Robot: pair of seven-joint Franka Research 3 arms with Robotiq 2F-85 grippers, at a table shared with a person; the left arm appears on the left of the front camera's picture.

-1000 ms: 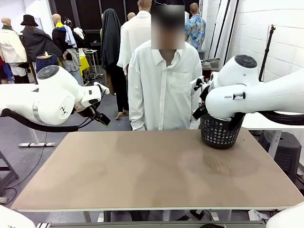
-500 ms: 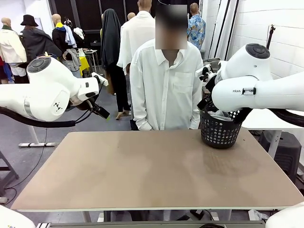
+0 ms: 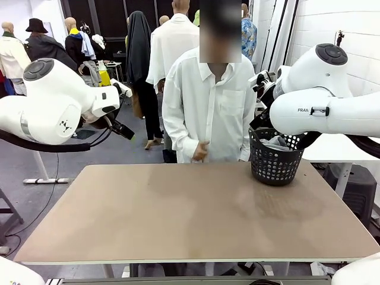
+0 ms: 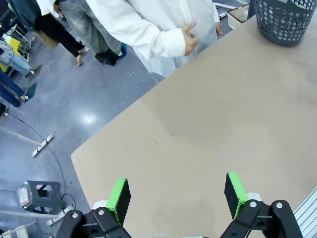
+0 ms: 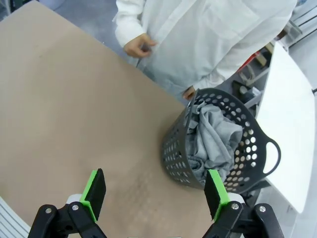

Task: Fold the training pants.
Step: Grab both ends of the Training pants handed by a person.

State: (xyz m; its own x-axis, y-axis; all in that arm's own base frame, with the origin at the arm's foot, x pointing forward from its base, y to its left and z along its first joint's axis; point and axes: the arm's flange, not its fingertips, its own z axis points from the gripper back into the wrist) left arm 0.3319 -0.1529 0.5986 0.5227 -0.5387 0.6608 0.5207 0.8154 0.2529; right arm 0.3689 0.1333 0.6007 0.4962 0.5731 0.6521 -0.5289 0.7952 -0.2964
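Shows the light grey soft jersey training pants (image 5: 213, 134) bunched inside a black perforated round plastic basket (image 5: 173, 148), itself standing at about 2 o'clock on the bare tan rectangular tabletop (image 3: 178, 214), close to the far edge. Places the left gripper (image 4: 177, 191), black with green pads, high over the 9 o'clock side of the tabletop, jaws spread wide and holding nothing. Places the right gripper (image 5: 156, 191) above the 3 o'clock side, likewise spread wide and empty, looking down on the basket and the pants. Against the view of a second ago, finds both arms risen, and the right arm lifted clear of the basket front, so that the basket rim and the grey cloth within now lie open to the front view. Finds also, at 12 o'clock, a person in a white button shirt (image 3: 208, 101), one hand (image 3: 202, 152) brought up against the shirt front, apart from the basket. Points, as a judgement, to a task not yet begun: pants not yet out of the basket, nothing laid out, no fold made. Calls next for lifting the pants out and spreading them flat on the open surface; cannot tell whether by the person or by a gripper.
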